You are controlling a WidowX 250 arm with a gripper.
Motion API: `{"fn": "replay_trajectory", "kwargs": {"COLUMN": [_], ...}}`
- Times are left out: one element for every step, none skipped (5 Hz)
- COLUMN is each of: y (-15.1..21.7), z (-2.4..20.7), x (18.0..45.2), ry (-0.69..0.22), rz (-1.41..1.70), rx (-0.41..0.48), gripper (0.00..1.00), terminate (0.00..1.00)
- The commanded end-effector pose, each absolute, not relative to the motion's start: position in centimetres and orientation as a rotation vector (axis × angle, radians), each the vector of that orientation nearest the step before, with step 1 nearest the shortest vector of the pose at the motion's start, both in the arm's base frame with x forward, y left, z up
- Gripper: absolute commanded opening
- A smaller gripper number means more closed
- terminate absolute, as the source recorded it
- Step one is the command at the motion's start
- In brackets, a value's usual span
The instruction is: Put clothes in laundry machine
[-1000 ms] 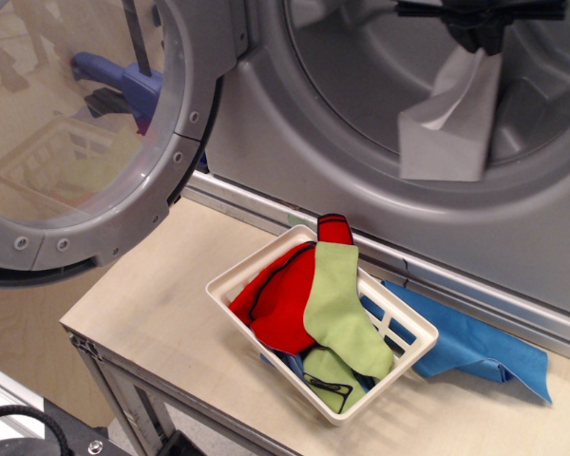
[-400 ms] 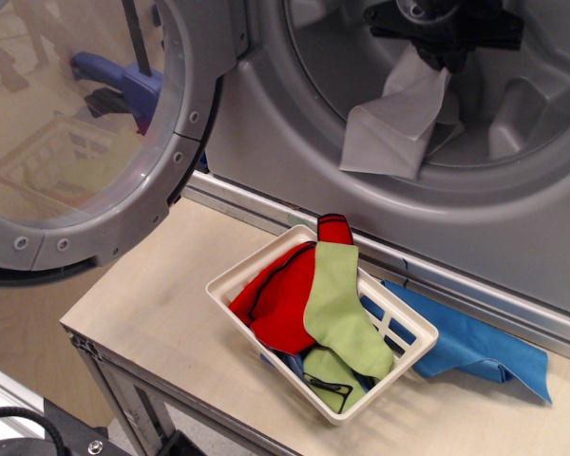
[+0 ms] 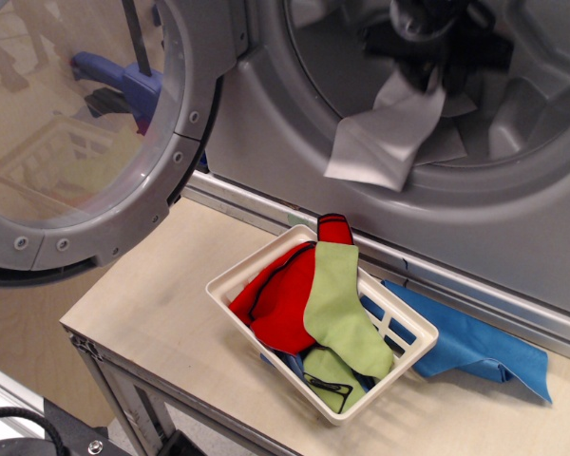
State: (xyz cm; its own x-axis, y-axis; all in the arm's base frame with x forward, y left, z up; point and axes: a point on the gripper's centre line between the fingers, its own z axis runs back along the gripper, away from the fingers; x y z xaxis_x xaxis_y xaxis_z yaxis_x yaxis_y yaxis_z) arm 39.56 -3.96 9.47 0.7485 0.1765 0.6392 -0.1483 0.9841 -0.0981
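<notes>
Observation.image shows the gripper (image 3: pixel 426 66) inside the machine (image 3: pixel 380 180) mouth, blurred, its fingers pinched on the white cloth (image 3: pixel 385 133) hanging over the drum lip. Finger detail is unclear; the arm is cut off above.

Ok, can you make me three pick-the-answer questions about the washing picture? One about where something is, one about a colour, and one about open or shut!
1. Where is the blue cloth?
A. inside the drum
B. on the table, partly under the white basket
C. hanging on the door

2. What colour is the cloth that the gripper holds at the drum mouth?
A. pale grey-white
B. red
C. lime green

3. How is the laundry machine's door?
A. shut
B. swung open to the left
C. taken off

Answers:
1 B, the blue cloth lies flat on the table, one end running under the basket.
2 A, the pale cloth hangs from the black gripper over the drum's lip.
3 B, the round window door stands open, leaving the drum mouth uncovered.
</notes>
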Motion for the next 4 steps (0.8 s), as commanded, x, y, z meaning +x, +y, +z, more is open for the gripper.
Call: {"fn": "replay_trajectory", "kwargs": {"y": [-3.7,-3.8,-4.0,-4.1], "z": [13.3,14.0,15.6,17.0], "x": [34.4,31.3,28.9,27.5], "ry": [-0.803,-0.79,-0.682,-0.584], "rz": [0.136,0.1,0.101,0.135], "rx": [-0.099,-0.138,-0.239,-0.28], "gripper": [1.0,1.0,1.0,1.0], "terminate": [0.0,0.0,0.0,0.0]}}
